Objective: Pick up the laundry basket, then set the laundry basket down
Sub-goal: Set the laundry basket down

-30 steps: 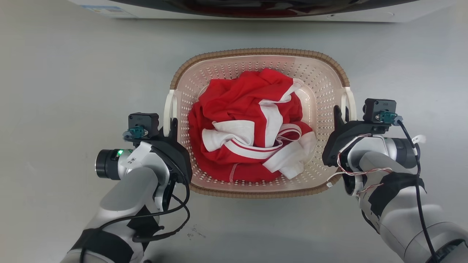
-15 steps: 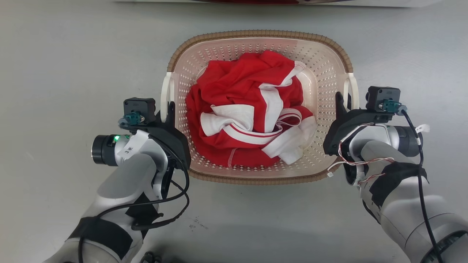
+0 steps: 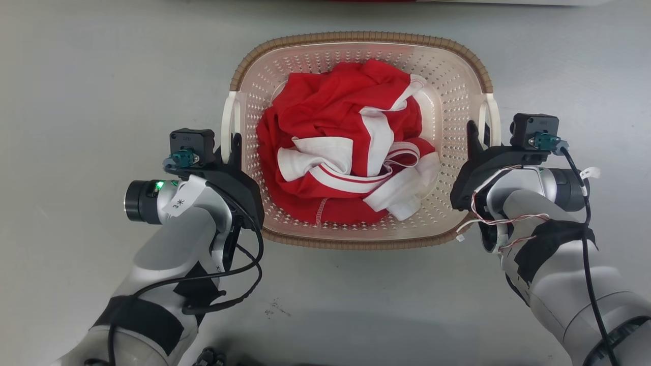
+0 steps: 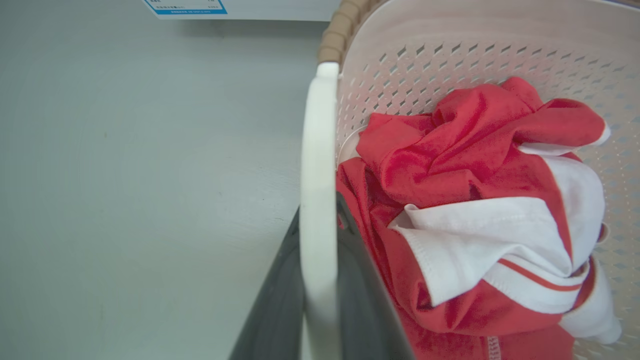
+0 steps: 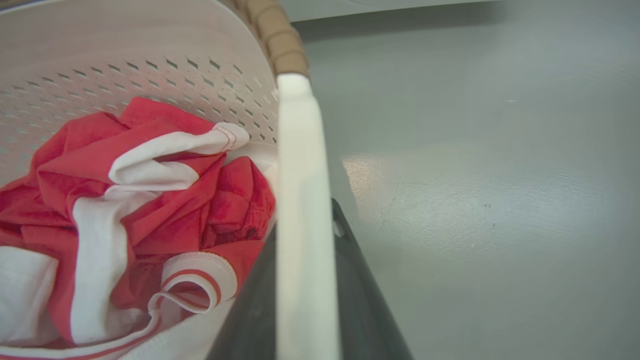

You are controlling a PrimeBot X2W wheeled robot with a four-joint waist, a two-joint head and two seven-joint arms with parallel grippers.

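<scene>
Grey floor (image 3: 101, 76) all round you, white panel (image 4: 250, 9) at its far edge. One basket (image 3: 356, 36) over it, two handles, both gripped: left gripper (image 3: 231, 147) clenched on the left handle (image 3: 225, 119), right gripper (image 3: 478, 137) clenched on the right handle (image 3: 494, 119). One crumpled red-and-white garment (image 3: 335, 107) inside.

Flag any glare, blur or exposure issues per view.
Head view: evenly lit, sharp across the laundry basket. Left wrist view: near left handle soft and blown out white. Right wrist view: right handle blurred close up, pale glare patch on the floor.
</scene>
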